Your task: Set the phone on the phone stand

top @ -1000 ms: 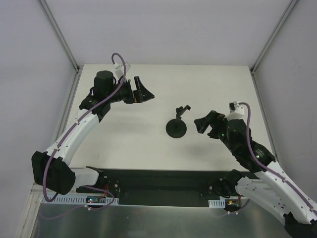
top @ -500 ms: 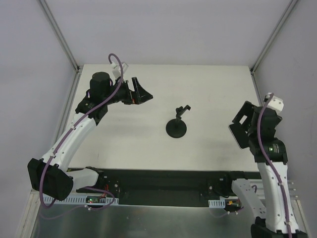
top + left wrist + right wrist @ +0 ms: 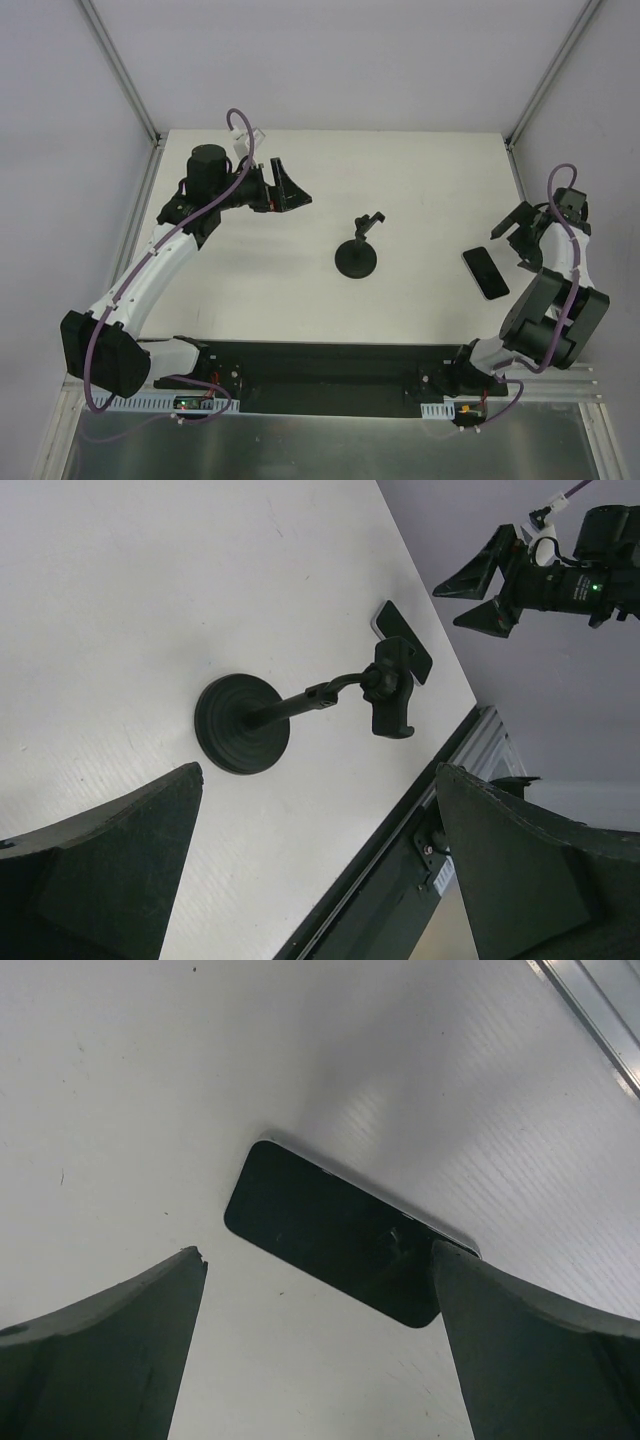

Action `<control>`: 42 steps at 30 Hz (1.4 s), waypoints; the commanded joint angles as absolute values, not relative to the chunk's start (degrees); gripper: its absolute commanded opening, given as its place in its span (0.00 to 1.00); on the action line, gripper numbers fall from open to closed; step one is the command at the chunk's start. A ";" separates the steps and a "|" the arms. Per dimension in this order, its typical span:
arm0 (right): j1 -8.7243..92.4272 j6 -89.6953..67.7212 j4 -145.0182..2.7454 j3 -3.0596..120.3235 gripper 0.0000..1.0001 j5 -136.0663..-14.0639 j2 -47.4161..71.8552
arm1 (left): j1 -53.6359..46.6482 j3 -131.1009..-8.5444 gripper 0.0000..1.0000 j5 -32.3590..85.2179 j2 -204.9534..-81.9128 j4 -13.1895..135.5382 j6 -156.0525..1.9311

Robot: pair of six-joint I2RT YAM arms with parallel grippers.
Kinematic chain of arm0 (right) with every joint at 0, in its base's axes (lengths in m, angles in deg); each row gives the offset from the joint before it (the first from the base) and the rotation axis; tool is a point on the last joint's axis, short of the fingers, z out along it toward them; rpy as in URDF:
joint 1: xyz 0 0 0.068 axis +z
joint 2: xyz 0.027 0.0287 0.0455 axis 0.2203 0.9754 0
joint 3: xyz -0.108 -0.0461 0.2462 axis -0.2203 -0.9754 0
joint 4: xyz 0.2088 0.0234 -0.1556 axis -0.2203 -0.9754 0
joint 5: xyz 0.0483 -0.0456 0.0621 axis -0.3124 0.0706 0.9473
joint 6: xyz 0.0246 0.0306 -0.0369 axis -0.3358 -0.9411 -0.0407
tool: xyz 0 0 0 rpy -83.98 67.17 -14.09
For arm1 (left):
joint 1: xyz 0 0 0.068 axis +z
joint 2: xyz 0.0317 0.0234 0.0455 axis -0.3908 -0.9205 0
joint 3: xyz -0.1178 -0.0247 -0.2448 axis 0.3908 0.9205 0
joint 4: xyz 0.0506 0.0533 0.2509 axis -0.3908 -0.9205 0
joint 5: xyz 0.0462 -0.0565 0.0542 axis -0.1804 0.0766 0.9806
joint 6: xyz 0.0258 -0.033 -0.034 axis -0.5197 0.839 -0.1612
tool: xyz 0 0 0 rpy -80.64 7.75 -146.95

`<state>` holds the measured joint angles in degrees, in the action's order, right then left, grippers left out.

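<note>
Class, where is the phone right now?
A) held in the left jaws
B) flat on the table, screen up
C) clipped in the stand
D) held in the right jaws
B: the phone lies flat on the table, black screen up, apart from the stand, nothing gripping it.

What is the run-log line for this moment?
phone: flat on table, screen up | phone stand: upright, empty | right gripper: open over phone | left gripper: open, empty, raised

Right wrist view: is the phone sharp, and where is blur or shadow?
Right wrist: the phone is sharp, with a faint reflection on its glass; the right gripper's fingers look soft. Left wrist: the phone stand is sharp. Top external: even light, hardly any shadow.
</note>
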<state>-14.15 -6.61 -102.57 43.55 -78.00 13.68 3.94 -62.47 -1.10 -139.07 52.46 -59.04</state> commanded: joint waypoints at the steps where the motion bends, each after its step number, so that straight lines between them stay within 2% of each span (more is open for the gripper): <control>1: -17.33 -9.88 -97.54 44.35 0.97 -71.20 15.95 | 4.02 -63.13 0.99 -3.63 -138.95 54.32 -58.23; 5: -19.17 -13.30 -89.10 39.78 0.96 -67.41 17.00 | 4.02 -62.96 0.99 -3.63 -139.13 54.41 -58.23; 19: -20.58 -19.29 -83.55 32.48 0.96 -79.89 18.67 | 3.76 -61.90 0.98 -5.39 -139.48 56.43 -56.21; 32: -20.15 -16.75 -83.63 28.27 0.96 -69.79 20.09 | 3.76 -61.64 0.98 -5.03 -138.87 56.87 -56.38; 37: -19.45 -15.34 -84.25 22.48 0.96 -68.12 13.16 | 3.76 -61.64 0.98 -5.47 -139.31 56.96 -56.03; 42: -16.11 -13.84 -87.15 22.63 0.96 -68.12 9.36 | 3.76 -61.73 0.98 -5.65 -138.96 56.96 -55.95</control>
<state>-18.98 -15.79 -81.94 22.92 -70.04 11.82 3.91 -61.77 -4.18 -140.01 54.36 -56.19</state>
